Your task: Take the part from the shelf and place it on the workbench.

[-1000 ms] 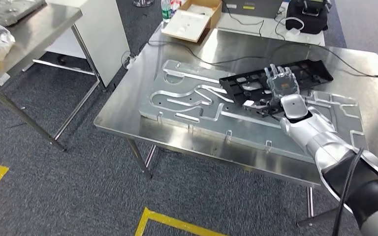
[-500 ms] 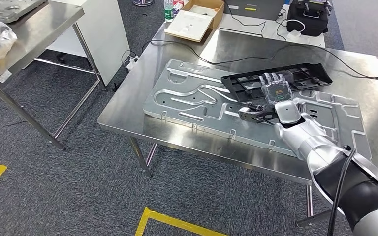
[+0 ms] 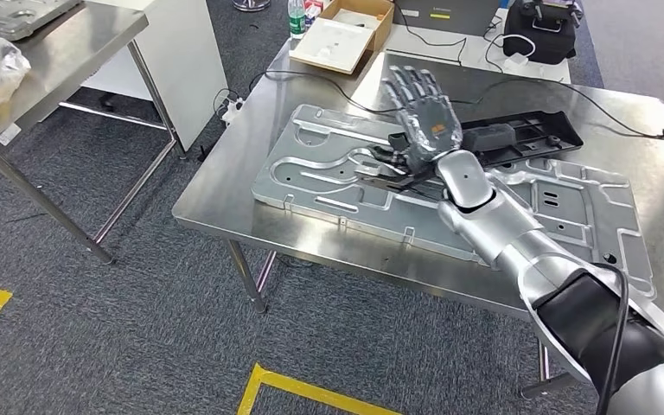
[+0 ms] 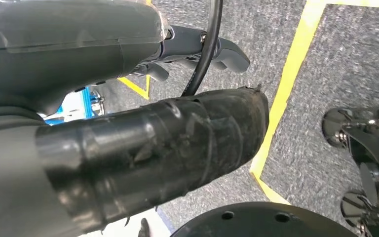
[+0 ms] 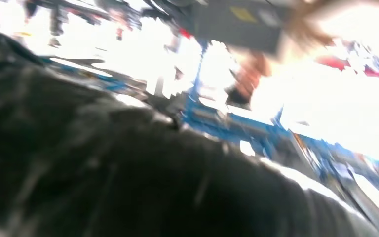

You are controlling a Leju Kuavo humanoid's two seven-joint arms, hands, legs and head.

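Grey carpet with yellow floor tape (image 3: 307,391) runs under a steel workbench (image 3: 225,186), which I see from the head camera carrying a large silver stamped plate (image 3: 328,164) and, lying across it, the black part (image 3: 519,131). From that camera my right hand (image 3: 422,108) is raised above the part's near-left end with fingers spread and straight, holding nothing; the part rests flat on the plate, its far end reaching toward the bench's back right. My right wrist camera gives me only blur, dark cover and bright glare. My left wrist camera looks down at carpet and tape past the left hand (image 4: 128,153), and I cannot tell how its fingers lie. Open bench remains along the front edge and the right side; a second table (image 3: 52,52) stands well apart on the left, and a cardboard box (image 3: 346,35) sits beyond the bench's far edge.
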